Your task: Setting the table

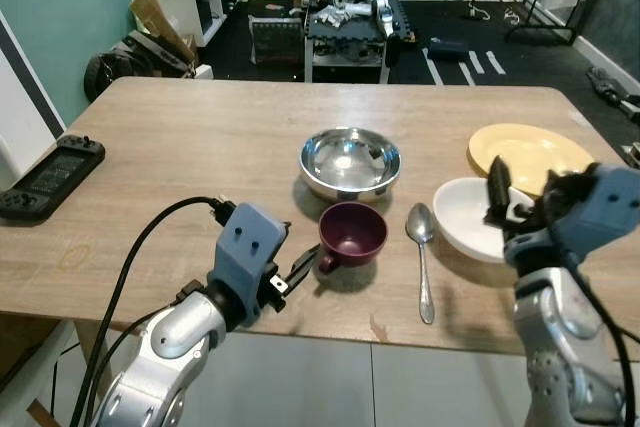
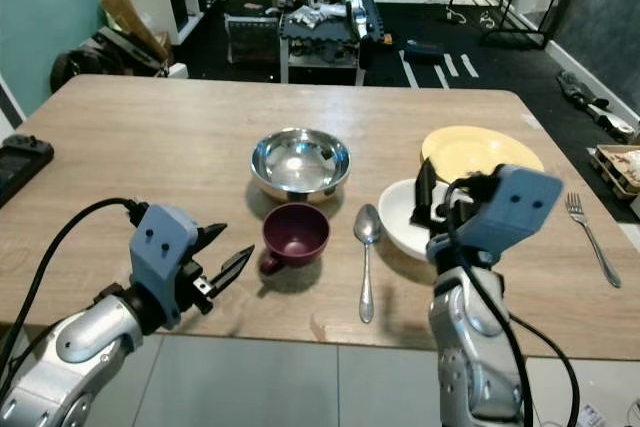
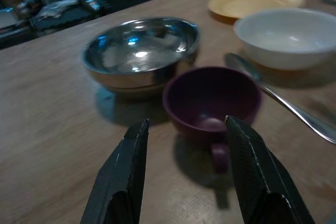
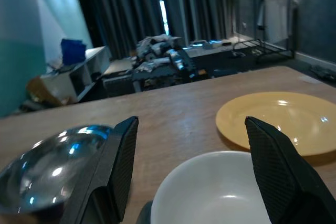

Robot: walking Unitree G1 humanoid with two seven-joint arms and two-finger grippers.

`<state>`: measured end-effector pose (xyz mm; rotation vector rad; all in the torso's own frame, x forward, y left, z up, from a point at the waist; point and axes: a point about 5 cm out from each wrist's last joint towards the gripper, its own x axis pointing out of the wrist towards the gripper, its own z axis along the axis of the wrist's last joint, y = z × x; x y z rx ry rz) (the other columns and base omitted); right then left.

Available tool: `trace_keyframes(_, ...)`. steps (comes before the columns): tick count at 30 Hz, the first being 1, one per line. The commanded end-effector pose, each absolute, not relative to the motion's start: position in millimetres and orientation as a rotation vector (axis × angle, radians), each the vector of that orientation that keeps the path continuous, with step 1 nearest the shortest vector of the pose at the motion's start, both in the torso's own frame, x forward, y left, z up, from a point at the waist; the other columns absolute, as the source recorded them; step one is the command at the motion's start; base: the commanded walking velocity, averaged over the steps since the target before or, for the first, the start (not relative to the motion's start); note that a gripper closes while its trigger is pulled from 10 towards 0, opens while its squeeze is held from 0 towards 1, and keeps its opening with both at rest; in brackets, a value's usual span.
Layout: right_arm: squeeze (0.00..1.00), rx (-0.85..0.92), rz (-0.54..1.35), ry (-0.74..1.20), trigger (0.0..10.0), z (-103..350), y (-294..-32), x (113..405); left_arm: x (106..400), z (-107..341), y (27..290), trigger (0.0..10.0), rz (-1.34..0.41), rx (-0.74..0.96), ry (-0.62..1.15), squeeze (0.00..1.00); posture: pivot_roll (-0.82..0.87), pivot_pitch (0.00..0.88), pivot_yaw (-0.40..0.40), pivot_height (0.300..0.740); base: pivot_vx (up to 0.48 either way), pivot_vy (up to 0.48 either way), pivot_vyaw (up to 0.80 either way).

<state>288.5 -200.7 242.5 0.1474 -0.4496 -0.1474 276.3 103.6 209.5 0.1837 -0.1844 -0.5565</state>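
A purple cup point(image 1: 352, 232) stands near the front of the wooden table point(image 1: 200, 137), its handle toward me and to the left. Behind it sits a steel bowl point(image 1: 350, 160). A spoon point(image 1: 422, 247) lies to the cup's right, then a white bowl point(image 1: 470, 217), with a yellow plate point(image 1: 530, 152) behind that. My left gripper point(image 1: 303, 269) is open, low over the table just left of the cup's handle; in the left wrist view the cup point(image 3: 210, 98) sits just ahead of the open fingers point(image 3: 123, 177). My right gripper point(image 2: 441, 195) is open and raised over the white bowl point(image 4: 220, 192).
A fork point(image 2: 592, 227) lies at the table's right edge. A black game console point(image 1: 48, 175) rests at the left edge. Beyond the table are a cluttered low bench point(image 1: 345, 7), boxes, shelves and a clothes rack on dark flooring.
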Motion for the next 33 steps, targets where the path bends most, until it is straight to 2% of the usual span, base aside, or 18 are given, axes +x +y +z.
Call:
trace_keyframes(1, 0.00, 0.129, -0.128, -0.452, 10.0, 239.5, -198.2, 285.7, 280.3, 207.4, 108.6, 10.0, -0.517, 0.176, -0.159, 0.00, 0.03, 0.109, 0.090, 0.740, 0.000, 0.000, 0.00)
trace_keyframes(5, 0.00, 0.103, -0.109, -0.449, 10.0, 238.6, -199.5, 285.6, 287.0, 214.4, 111.2, 10.0, -0.474, 0.178, -0.181, 0.00, 0.01, 0.105, 0.085, 0.740, 0.000, 0.000, 0.00)
trace_keyframes(9, 0.00, 0.076, -0.130, -0.475, 10.0, 246.8, -211.5, 291.6, 300.2, 230.6, 111.5, 10.0, -0.437, 0.206, -0.247, 0.00, -0.02, 0.103, 0.085, 0.740, 0.000, 0.000, 0.00)
trace_keyframes(20, 0.00, 0.073, -0.125, -0.522, 10.0, 255.2, -199.6, 290.5, 315.5, 247.1, 112.2, 10.0, -0.443, 0.218, -0.285, 0.00, -0.06, 0.145, 0.124, 0.740, 0.000, 0.000, 0.00)
trace_keyframes(33, 0.00, 0.056, -0.139, -0.546, 10.0, 259.6, -203.4, 291.3, 323.5, 256.3, 103.6, 10.0, -0.481, 0.236, -0.320, 0.00, -0.09, 0.140, 0.154, 0.740, 0.000, 0.000, 0.00)
